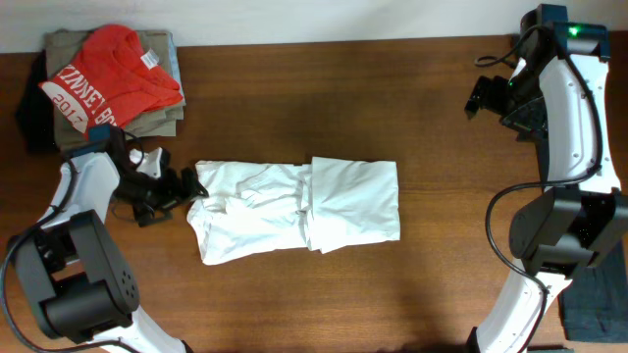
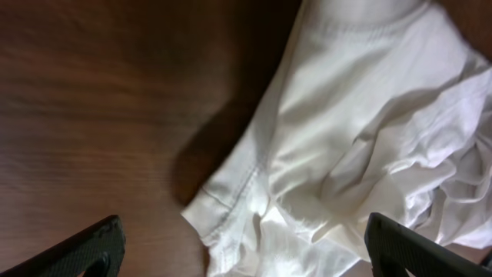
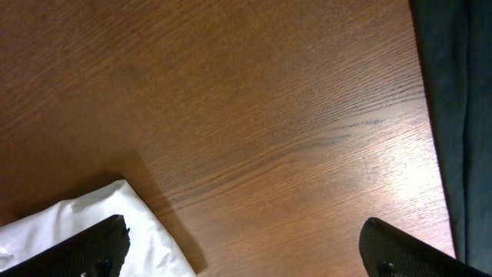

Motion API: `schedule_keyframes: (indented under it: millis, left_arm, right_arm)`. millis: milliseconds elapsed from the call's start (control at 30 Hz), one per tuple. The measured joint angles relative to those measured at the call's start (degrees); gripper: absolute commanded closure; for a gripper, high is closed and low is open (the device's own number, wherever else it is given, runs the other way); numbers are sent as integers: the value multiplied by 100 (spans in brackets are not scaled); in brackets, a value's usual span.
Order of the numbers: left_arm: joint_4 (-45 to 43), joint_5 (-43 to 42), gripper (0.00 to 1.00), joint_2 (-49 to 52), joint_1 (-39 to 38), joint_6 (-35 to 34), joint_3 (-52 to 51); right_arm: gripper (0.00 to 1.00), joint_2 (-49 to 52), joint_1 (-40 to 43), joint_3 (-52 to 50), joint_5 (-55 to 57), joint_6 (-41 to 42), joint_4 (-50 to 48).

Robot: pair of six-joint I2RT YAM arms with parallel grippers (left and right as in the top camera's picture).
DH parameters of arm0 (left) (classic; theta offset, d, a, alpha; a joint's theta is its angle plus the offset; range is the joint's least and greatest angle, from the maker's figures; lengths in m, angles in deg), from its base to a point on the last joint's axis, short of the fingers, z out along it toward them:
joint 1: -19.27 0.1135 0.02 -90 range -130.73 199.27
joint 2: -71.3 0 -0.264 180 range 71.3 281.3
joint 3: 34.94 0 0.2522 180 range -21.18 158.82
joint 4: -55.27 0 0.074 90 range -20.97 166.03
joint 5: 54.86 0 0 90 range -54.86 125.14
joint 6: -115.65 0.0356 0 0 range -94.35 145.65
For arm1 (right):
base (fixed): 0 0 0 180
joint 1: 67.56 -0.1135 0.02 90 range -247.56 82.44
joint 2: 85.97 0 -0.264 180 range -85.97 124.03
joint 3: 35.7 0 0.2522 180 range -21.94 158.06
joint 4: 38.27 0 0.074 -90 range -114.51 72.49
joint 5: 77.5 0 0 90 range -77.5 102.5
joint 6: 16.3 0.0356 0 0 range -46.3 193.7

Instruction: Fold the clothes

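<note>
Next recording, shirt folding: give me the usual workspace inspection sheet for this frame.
Surface: brown wooden table.
Job's things: white shirt mid-table, right part folded over, left part rumpled; clothes pile at far-left corner with red T-shirt on top; dark garment at right edge.
Clutter: nothing seen.
Grippers: left gripper open at the shirt's left end; right gripper open, well away from the shirt.
Cables: black cable loops beside the right arm.
Surroundings: pale wall behind the table.
</note>
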Motion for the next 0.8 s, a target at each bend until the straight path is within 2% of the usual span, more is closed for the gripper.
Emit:
schedule_keyframes:
  millis: [267, 433, 467, 633, 733, 800]
  left_arm:
    - [-262, -483, 1, -44, -11, -68, -787]
    - [-953, -1062, 3, -184, -11, -409, -1117]
    - [-986, -1099, 8, -184, -11, -455, -1123]
    - [-1064, -1132, 9, -181, -109, -522, -1165]
    - [-1156, -1091, 9, -181, -522, -629, -1165]
    - [-1292, -962, 47, -203, -678, -957, -1165]
  right_arm:
    - [1, 0, -2, 0, -59, 2, 0]
    - [1, 0, -2, 0, -61, 2, 2]
    - [1, 0, -2, 0, -61, 0, 2]
    - [1, 0, -2, 0, -63, 0, 2]
    - [1, 0, -2, 0, -81, 0, 2]
    - [1, 0, -2, 0, -83, 4, 2]
